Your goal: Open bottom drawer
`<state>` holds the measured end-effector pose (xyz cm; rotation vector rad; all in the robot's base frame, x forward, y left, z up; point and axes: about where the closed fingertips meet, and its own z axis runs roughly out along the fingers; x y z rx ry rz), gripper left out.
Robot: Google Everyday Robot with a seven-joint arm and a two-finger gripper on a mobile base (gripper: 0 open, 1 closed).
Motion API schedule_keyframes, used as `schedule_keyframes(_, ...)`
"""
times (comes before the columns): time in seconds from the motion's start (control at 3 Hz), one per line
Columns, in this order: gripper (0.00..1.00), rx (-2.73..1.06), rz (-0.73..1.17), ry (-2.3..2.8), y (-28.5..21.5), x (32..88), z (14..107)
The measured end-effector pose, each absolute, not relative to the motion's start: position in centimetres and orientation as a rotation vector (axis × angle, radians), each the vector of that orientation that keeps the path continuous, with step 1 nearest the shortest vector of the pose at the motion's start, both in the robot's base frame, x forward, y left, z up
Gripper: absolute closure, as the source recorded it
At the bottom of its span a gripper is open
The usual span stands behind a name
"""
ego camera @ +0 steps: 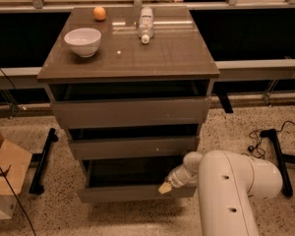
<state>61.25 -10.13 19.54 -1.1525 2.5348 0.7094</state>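
Note:
The grey-brown cabinet (130, 58) has three drawers. The bottom drawer (128, 193) is pulled out, with its dark interior showing behind its plain flat front. My gripper (166, 187) is at the right end of that drawer's top edge, at the end of my white arm (231, 191). A yellowish fingertip (164, 188) rests on the drawer front's rim. The two drawer fronts above are pushed in further.
A white bowl (82, 41), an orange (99, 13) and a lying bottle (146, 22) are on the cabinet top. A cardboard box (2, 173) stands at the left on the floor. Black stand feet (42, 161) and cables (258, 141) lie on the speckled floor.

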Motion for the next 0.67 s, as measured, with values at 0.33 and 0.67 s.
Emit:
schedule_keyframes(0.33,0.23,-1.170,0.697,2.551,-10.2,60.7,19.4)
schedule_keyframes(0.67,0.01,-1.154,0.758,2.612,-10.6,58.2,18.2)
